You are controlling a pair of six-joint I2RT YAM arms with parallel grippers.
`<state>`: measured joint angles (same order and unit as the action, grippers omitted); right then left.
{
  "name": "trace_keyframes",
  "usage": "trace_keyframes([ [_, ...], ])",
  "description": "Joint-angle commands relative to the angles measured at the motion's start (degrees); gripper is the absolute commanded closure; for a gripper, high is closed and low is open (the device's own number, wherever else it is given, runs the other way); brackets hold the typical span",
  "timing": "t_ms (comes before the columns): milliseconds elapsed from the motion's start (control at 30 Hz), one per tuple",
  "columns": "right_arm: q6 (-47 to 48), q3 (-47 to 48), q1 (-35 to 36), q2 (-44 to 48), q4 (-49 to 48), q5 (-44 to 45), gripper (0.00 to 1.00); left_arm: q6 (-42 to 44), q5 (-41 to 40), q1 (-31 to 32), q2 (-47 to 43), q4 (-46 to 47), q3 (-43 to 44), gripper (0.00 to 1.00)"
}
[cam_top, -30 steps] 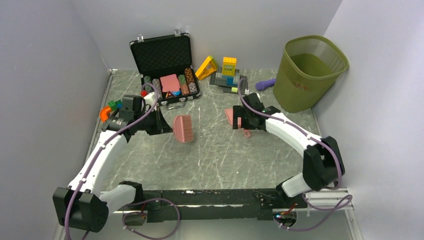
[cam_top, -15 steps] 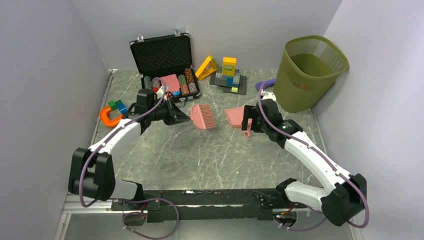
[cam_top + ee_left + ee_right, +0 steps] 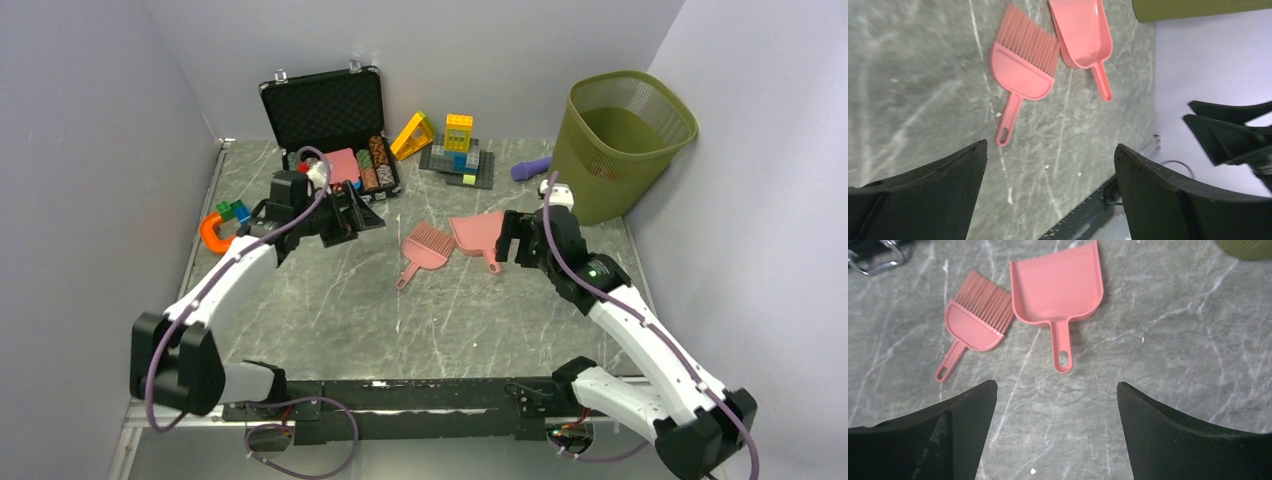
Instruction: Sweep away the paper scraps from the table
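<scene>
No paper scraps show in any view. A pink hand brush [image 3: 425,248] and a pink dustpan [image 3: 478,235] lie flat side by side on the grey-green marble table [image 3: 400,320], handles toward the arms. My left gripper [image 3: 365,213] hangs open left of the brush, holding nothing. Just right of the dustpan, my right gripper [image 3: 508,240] is open too. The left wrist view shows the brush [image 3: 1020,72] and dustpan [image 3: 1080,32] beyond my empty left gripper [image 3: 1050,150]. In the right wrist view, the brush [image 3: 975,322] and dustpan [image 3: 1055,285] lie ahead of my right gripper [image 3: 1057,387].
An open black case [image 3: 335,130] with poker chips stands at the back left, building blocks [image 3: 455,145] beside it. An olive mesh bin [image 3: 620,145] stands at the back right, a purple object [image 3: 530,168] next to it. An orange curved toy [image 3: 215,232] lies at the left edge.
My left gripper carried the brush rightward, then opened; the brush now lies on the table beside the dustpan. The right gripper stayed open beside the dustpan, and its arm shifted right.
</scene>
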<state>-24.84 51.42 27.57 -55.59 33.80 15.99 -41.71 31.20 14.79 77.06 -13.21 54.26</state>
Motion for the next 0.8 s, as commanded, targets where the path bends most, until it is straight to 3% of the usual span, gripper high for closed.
trace_keyframes([
  [0,1.77,-0.75,-0.04,7.86,-2.95,1.56,0.07,10.78,-13.74,0.39,-10.16,-13.23,3.98,0.01],
  [200,2.12,-4.36,-0.02,16.28,-6.25,1.82,0.07,13.97,-25.28,0.41,-26.53,-16.67,-3.42,0.01],
  [433,1.92,-15.27,-0.01,26.44,-12.07,1.31,0.07,9.85,-28.35,0.35,-45.24,-10.78,-19.62,0.01],
  [567,0.11,-24.46,-0.02,33.52,-15.96,0.42,0.1,7.41,-27.18,0.39,-49.96,-6.93,-25.35,0.01],
  [767,-2.98,-31.36,0.0,41.78,-18.31,-0.31,0.11,7.57,-29.28,0.41,-50.2,-8.3,-25.73,0.01],
])
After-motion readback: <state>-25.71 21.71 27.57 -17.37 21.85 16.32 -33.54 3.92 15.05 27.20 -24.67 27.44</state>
